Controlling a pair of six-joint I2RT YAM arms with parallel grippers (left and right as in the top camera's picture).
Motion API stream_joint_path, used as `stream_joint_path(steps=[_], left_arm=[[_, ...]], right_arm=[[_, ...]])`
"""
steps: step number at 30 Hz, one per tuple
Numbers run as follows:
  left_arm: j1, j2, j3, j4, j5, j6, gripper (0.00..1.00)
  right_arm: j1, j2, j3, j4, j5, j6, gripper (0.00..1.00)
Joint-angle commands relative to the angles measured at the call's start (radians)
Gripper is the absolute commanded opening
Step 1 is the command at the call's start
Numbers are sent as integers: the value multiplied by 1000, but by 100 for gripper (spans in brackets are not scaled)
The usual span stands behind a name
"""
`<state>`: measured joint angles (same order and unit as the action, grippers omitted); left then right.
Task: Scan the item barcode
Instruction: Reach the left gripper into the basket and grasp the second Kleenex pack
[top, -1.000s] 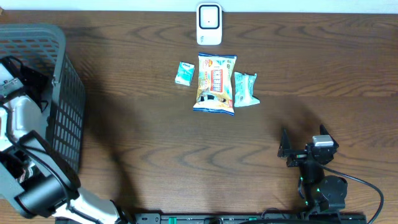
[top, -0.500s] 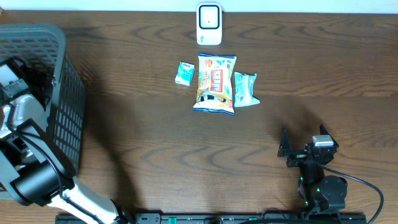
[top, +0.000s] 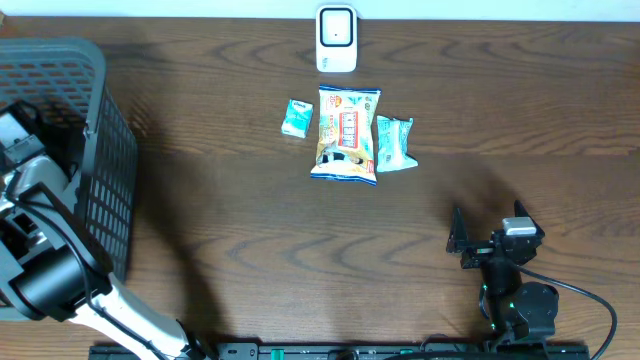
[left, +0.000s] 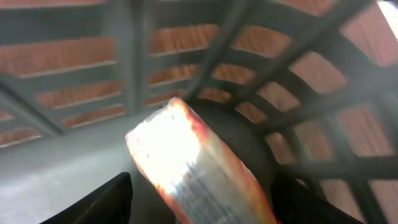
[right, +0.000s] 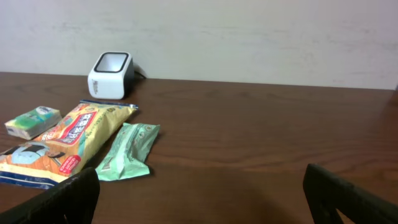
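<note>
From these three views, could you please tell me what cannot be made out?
- Left wrist: the packet, its print lost to glare and blur, cut off by the lower edge.
- Left wrist: whether the left gripper touches it, though the fingertips are in view.
- Overhead: the basket contents, hidden by the left arm.
- Overhead, right wrist: any barcode on the snack bag, too small.

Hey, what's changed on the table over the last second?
The left tool drew back slightly toward the robot's edge inside the basket, fingers either side of a shiny packet; whether it grips is unclear. The right tool, scanner and snack bag stayed put.
</note>
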<state>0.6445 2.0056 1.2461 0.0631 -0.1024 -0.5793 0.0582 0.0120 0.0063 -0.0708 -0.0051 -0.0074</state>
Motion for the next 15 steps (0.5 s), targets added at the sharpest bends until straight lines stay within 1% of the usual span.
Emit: stream_joint_path(steps=[1,2,3,5,7,8,9,15], left_arm=[[14,9,3,-17,-2,10,68],[14,9,3,-23,-2,17,63],[13,9,3,-28,-2,31,50],[13,9,3,-42,-2,50,35],[14,9,3,-60,-2,51,22],[14,9,3,-64,-2,51,13],[14,8,3,-73,-2,51,8],[13,-54,3,-144,-1,50,8]], right_arm=[[-5,-5,-1,-5,-1,14,99],[-4,-5,-1,-5,-1,14,99],[-5,-5,-1,-5,-1,14,99],[-5,-5,-1,-5,-1,14,99],[-4,-5,-1,-5,-1,14,99],[-4,-5,-1,-5,-1,14,99],[-4,-5,-1,-5,-1,14,99],[-5,-5,-1,-5,-1,14,99]])
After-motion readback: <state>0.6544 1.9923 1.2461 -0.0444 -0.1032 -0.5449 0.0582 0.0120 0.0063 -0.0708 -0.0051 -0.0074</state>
